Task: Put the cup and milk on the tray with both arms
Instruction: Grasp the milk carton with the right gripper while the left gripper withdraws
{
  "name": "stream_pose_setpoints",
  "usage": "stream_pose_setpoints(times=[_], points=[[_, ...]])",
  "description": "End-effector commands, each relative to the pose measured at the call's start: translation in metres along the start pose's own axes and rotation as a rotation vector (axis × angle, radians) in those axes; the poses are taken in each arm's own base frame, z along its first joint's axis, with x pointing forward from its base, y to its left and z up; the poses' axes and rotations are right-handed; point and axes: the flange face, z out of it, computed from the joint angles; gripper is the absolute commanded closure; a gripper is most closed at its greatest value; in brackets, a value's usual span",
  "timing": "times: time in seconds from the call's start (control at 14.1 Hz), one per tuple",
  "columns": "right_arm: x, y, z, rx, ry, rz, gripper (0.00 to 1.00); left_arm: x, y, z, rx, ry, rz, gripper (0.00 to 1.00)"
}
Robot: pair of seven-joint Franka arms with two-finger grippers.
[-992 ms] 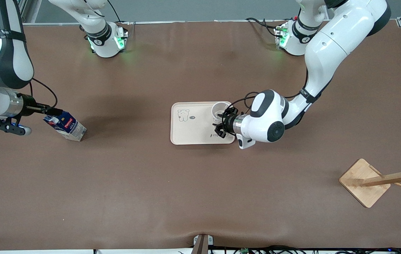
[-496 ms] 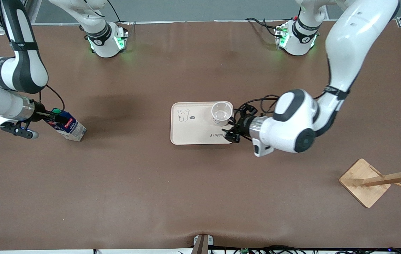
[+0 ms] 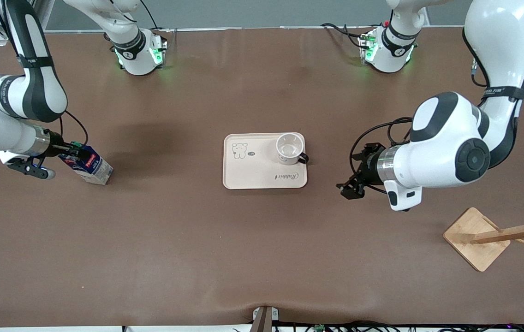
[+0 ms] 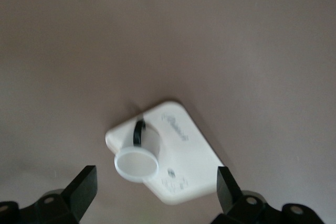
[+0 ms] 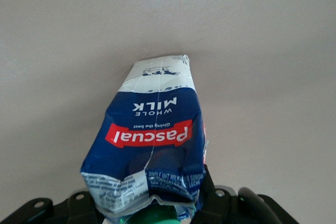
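Cup [image 3: 289, 149] on tray [image 3: 248, 175]; L hand [image 3: 353, 183] spread, off tray — R hand [image 3: 69, 150] clamps milk [image 3: 87, 164].

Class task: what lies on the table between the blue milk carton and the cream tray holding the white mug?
Nothing: in the front view only bare brown tabletop separates the dark-blue milk carton from the cream rectangular tray.

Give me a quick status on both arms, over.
Left gripper open, over bare table beside the tray. Cup on tray. Right gripper at the milk top, carton on table. Nothing in the way.
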Motion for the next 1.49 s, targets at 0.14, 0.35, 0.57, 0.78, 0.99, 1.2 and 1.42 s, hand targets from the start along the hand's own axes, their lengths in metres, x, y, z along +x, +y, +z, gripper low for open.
stream_pose_setpoints(times=[0.14, 0.35, 0.57, 0.78, 0.99, 1.2, 1.42], points=[[-0.01, -0.004, -0.024, -0.029, -0.108, -0.02, 1.0, 0.013, -0.015, -0.024, 0.063, 0.228, 0.25, 0.0], [-0.023, -0.04, -0.077, -0.053, -0.149, -0.116, 1.0, 0.041, -0.037, -0.06, 0.097, 0.286, 0.4, 0.0], [-0.043, -0.09, -0.125, -0.088, -0.169, -0.194, 1.0, 0.066, -0.064, -0.091, 0.151, 0.287, 0.565, 0.0], [-0.056, -0.113, -0.15, -0.104, -0.171, -0.237, 1.0, 0.089, -0.095, -0.131, 0.161, 0.313, 0.609, 0.0], [-0.07, -0.137, -0.163, -0.11, -0.173, -0.263, 1.0, 0.096, -0.11, -0.156, 0.171, 0.343, 0.724, 0.0], [-0.095, -0.183, -0.164, -0.082, -0.19, -0.191, 1.0, 0.105, -0.131, -0.184, 0.175, 0.384, 0.748, 0.0], [-0.122, -0.243, -0.155, 0.008, -0.218, -0.134, 1.0, 0.106, -0.147, -0.206, 0.174, 0.417, 0.754, 0.0]])
